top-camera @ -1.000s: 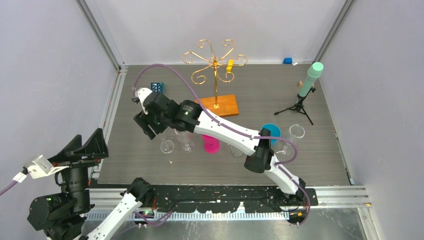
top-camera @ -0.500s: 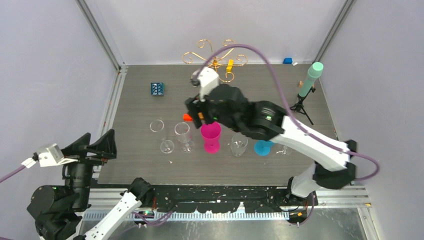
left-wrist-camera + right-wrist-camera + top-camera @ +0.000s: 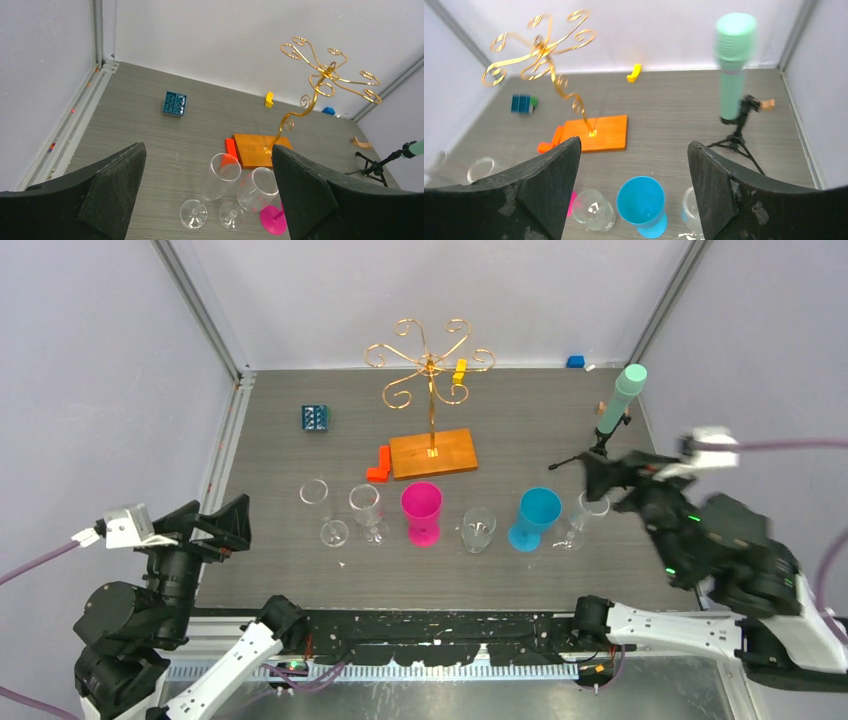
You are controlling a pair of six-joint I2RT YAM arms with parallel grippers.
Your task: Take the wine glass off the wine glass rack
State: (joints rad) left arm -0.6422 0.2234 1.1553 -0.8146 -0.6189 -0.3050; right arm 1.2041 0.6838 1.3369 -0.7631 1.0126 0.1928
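Now that your right claw point(image 3: 634, 150) has withdrawn, released, to the surface's point(image 3: 280, 440) right edge, the wine glass rack point(image 3: 440, 452) stands bare, task seemingly done.

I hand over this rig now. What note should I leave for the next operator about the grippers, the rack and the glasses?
Left gripper: open, empty, raised at the near left.
Right gripper: open, empty, raised at the right.
Rack: upright at the back, no glass hanging on it.
Row in front of the rack: clear glasses, pink glass, blue glass, all standing.
Done: the removal seems complete.
Left: probably nothing.
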